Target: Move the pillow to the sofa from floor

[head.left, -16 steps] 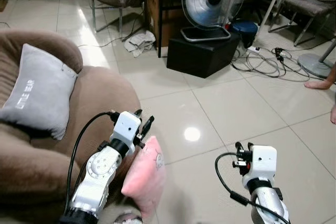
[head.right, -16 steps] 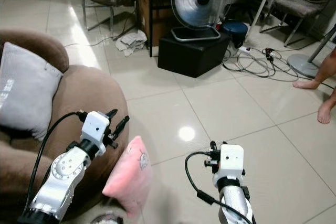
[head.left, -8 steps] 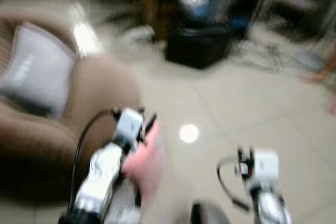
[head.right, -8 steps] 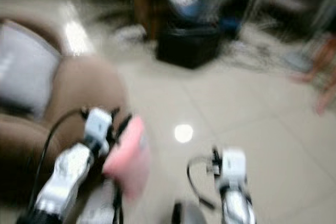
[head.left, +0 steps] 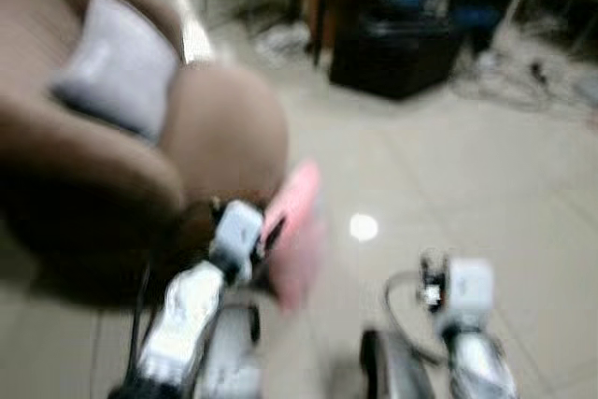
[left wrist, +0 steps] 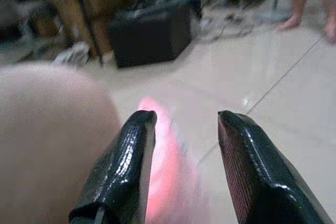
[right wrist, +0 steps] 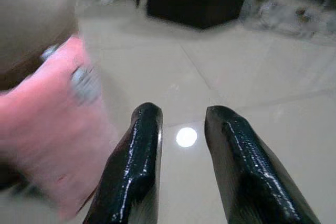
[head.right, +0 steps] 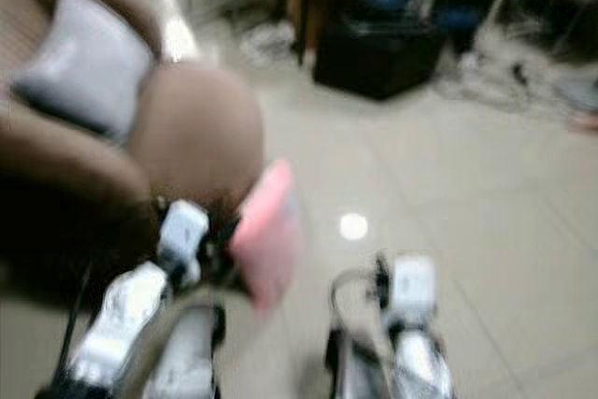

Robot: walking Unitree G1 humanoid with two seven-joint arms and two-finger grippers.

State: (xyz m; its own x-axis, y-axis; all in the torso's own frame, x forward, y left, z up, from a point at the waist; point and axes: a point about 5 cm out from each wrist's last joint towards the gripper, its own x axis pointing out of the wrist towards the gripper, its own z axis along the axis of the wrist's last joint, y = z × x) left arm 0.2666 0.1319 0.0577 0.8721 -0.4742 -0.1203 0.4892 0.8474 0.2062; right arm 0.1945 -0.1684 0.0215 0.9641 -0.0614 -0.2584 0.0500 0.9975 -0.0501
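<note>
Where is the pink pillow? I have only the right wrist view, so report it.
Observer: The pink pillow is on the floor by the sofa, in neither gripper.
Operator: Give me the sofa's position.
Observer: The brown sofa is ahead on the robot's left, with a grey cushion on it.
Operator: Name anyone nearby.
Observer: A person's bare feet stand on the tiles beyond the black box.

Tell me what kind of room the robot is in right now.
Probably a living room in a home, though the views are blurred: a brown sofa with a grey cushion on it, a tiled floor, and a pink pillow on it.
</note>
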